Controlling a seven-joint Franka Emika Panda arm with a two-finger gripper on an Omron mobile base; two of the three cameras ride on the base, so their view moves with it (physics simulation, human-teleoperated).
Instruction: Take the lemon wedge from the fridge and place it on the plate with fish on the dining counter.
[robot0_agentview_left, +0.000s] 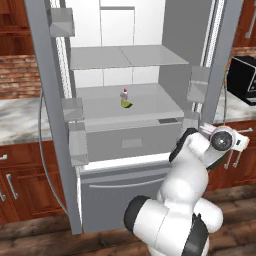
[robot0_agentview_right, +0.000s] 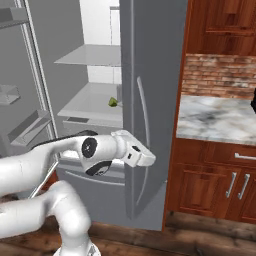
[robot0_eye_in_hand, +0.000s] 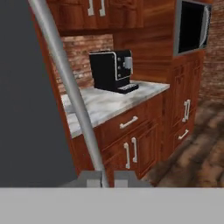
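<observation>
Lemon wedge (robot0_agentview_left: 127, 104) lay ungrasped on the fridge (robot0_agentview_left: 125, 100) shelf, beyond the claw (robot0_eye_in_hand: 104, 177), clamped on the door handle (robot0_eye_in_hand: 70, 87).

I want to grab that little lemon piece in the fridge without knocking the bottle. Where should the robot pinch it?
Pinch the lemon wedge low across its curved sides, coming straight in from the open front of the fridge. It lies on the shelf right in front of the small red-capped bottle, so a low, frontal reach likely avoids the bottle.
</observation>
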